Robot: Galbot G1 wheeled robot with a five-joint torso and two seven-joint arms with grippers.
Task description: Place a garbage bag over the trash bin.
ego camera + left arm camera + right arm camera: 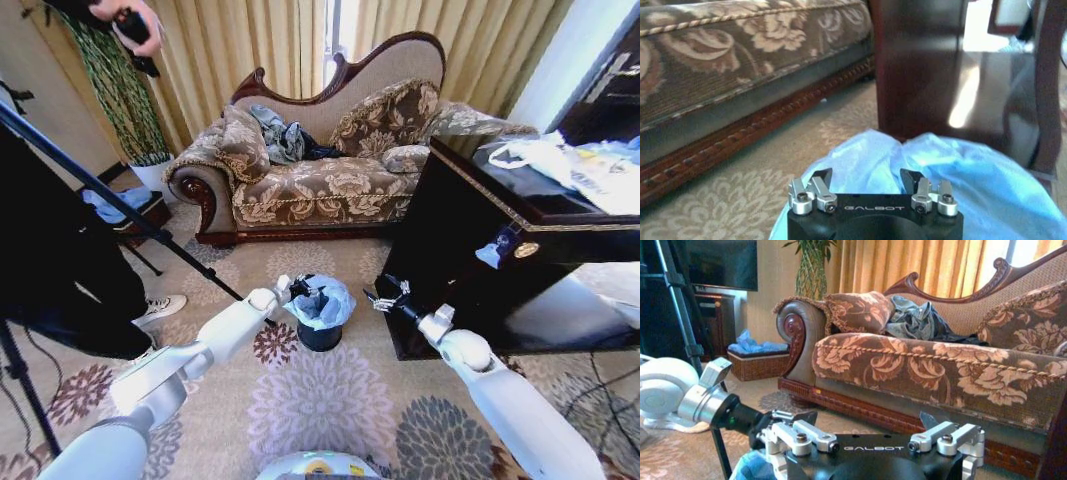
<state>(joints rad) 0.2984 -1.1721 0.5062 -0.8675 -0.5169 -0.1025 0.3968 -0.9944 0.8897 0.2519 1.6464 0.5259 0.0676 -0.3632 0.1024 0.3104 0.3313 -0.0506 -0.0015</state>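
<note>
The small black trash bin (320, 337) stands on the patterned carpet in front of the sofa. The pale blue garbage bag (322, 302) sits crumpled in and over its mouth. My left gripper (298, 288) hovers at the bag's left edge. In the left wrist view the left gripper (865, 179) is open, with the garbage bag (967, 190) spread just beyond its fingertips. My right gripper (386, 297) hangs open a little to the right of the bin, apart from the bag. In the right wrist view the right gripper (867, 421) holds nothing, and a corner of the garbage bag (749, 468) shows.
A floral sofa (320, 180) stands behind the bin. A dark wooden cabinet (470, 250) is close on the right. A tripod leg (120, 205) and a person's shoe (160, 308) are at the left. A wicker basket (760, 367) sits by the sofa's end.
</note>
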